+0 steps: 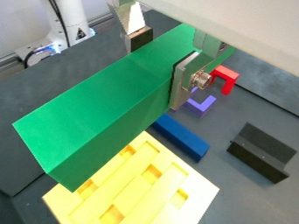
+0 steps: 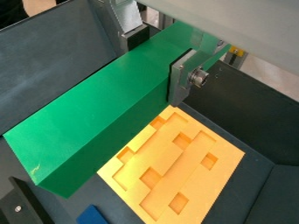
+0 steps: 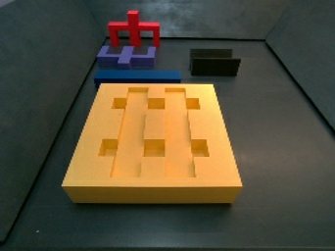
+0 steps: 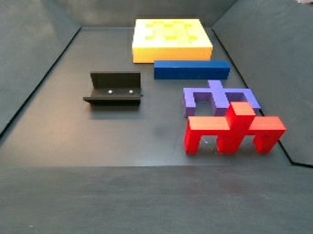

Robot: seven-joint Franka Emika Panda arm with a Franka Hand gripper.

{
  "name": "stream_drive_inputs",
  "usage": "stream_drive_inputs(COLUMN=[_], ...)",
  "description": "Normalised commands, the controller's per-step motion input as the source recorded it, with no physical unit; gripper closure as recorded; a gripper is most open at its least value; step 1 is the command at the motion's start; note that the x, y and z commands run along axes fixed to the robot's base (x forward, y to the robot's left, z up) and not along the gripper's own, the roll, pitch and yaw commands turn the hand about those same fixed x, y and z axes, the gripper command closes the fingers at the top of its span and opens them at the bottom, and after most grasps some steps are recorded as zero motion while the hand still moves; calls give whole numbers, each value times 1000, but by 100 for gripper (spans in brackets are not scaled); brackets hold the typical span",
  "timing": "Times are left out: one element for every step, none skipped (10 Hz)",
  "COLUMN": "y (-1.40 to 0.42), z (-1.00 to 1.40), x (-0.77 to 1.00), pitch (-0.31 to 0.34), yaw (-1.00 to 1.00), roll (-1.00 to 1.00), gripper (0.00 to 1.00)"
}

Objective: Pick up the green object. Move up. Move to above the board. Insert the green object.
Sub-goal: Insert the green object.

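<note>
While I hold the long, flat, smooth green bar (image 1: 100, 109) high over the floor, my gripper (image 1: 163, 57) is clamped around its middle, one silver finger plate (image 2: 184, 77) pressed flat against its side. Neither side view shows my arm or the bar, so I judge that I am well above the scene. Under the bar, both wrist views show the large thick yellow-orange board (image 2: 181, 166) with its grooves and square holes. The board lies on the dark floor (image 3: 281, 118), just beside a narrow blue bar (image 3: 137, 75). Behind it stand a purple piece (image 3: 127, 57), a red cross-shaped piece (image 3: 132, 27) and the black L-shaped fixture (image 3: 215, 64).

I think the lift is done and I am in the step of moving above the board, or near its end. The next move asks me to line the bar up with a groove of the board and then go down slowly, keeping the bar level. Which groove it must fit, I cannot tell from here.
</note>
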Motion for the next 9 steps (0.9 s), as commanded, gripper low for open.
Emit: stream_drive_inputs(y=[0, 0, -31, -69, -83, -109, -203, -186, -137], z=[-23, -420, -709, -906, -920, -894, -826, -817, -840], x=[0, 0, -26, -94, -97, -106, -186, -177, -194], pitch=[0, -63, -113, -127, -126, -116, -119, -103, -99], yaw=[0, -9, 0, 0, 0, 0, 91, 126, 126], roll=[0, -19, -13, 4, 27, 89, 166, 249, 241], gripper=[100, 100, 100, 100, 100, 100, 100, 100, 100])
